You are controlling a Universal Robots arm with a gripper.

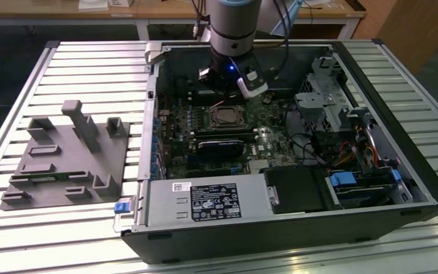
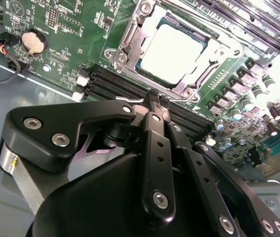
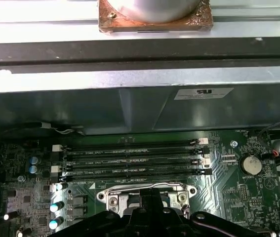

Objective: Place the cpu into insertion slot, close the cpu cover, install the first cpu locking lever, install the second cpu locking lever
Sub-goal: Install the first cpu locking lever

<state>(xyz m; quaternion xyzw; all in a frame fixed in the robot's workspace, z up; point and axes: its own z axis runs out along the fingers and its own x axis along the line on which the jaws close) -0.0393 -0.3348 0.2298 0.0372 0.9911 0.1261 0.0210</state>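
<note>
Exterior view high over case (image 1: 280, 242); both wrist views close on insertion slot (image 2: 125, 49) (image 3: 114, 199)

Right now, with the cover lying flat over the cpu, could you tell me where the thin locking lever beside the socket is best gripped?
Probably at the bent free end of the locking lever. It is a thin wire slanting up clear of the edge of the cpu cover, so come down from above, pinching across the wire; the memory slots alongside crowd a sideways approach.
</note>
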